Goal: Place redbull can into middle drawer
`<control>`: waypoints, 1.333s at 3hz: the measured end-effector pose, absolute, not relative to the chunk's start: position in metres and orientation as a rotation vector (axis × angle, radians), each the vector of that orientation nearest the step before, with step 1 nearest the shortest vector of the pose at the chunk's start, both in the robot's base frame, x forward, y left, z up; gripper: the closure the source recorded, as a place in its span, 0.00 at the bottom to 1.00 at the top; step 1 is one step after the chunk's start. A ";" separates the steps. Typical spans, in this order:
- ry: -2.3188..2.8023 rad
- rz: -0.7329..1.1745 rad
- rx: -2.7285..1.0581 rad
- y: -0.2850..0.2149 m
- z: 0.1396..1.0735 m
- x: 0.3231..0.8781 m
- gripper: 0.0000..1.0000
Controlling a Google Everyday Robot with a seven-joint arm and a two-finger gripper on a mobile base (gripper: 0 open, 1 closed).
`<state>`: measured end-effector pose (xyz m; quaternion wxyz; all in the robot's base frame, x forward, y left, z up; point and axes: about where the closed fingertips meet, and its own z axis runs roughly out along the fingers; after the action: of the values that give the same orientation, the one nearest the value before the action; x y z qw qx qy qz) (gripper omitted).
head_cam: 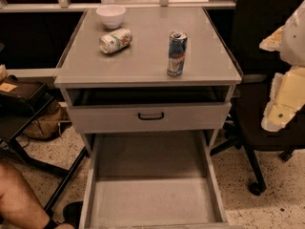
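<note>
The redbull can [177, 54], tall, slim, blue and silver, stands upright on the right half of the grey cabinet top [147, 63]. The middle drawer [152, 194] is pulled wide open below, and its flat grey floor is bare. Above it is a grey drawer front with a black handle [150, 116], slightly pulled out. My gripper [282, 97] is the white and cream shape at the right edge of the view. It is well to the right of the can, holds nothing visible, and is partly cut off by the frame.
A white-and-green can [115, 40] lies on its side at the back left of the top, near a white bowl [111, 15]. A black office chair [252, 118] stands right of the cabinet. A bag [40, 120] and a person's leg [16, 199] are on the left.
</note>
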<state>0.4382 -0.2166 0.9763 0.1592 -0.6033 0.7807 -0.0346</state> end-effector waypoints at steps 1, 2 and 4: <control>2.231 -0.099 -1.724 -0.217 0.976 0.438 0.00; 2.204 -0.060 -1.720 -0.215 0.971 0.448 0.00; 2.150 0.068 -1.586 -0.232 0.915 0.543 0.00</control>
<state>0.5430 -0.2321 0.9154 0.2324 -0.5772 0.7824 0.0247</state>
